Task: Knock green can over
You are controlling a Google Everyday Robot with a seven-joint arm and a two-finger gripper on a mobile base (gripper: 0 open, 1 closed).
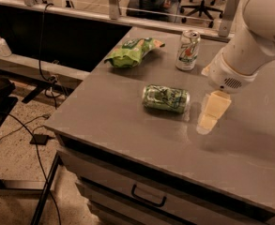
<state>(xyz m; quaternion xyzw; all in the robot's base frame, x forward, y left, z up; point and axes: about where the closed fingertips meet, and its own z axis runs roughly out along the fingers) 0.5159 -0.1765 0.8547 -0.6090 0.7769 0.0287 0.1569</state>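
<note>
A smooth, rounded white arm (261, 27) ends in a vented wrist collar (231, 78); its pale yellow blocky gripper (211, 112) hangs above the grey tabletop (113, 111).

Gripper (207, 121) by green can (166, 99), not hiding it

White can (187, 49) upright at table (127, 121) rear; light green snack bag (133, 52) left of it.

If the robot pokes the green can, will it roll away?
Probably: the green can lies on its side on the table, so it may roll. It looks like metal, so likely stiff and slippery. The gripper hangs close beside it.
</note>
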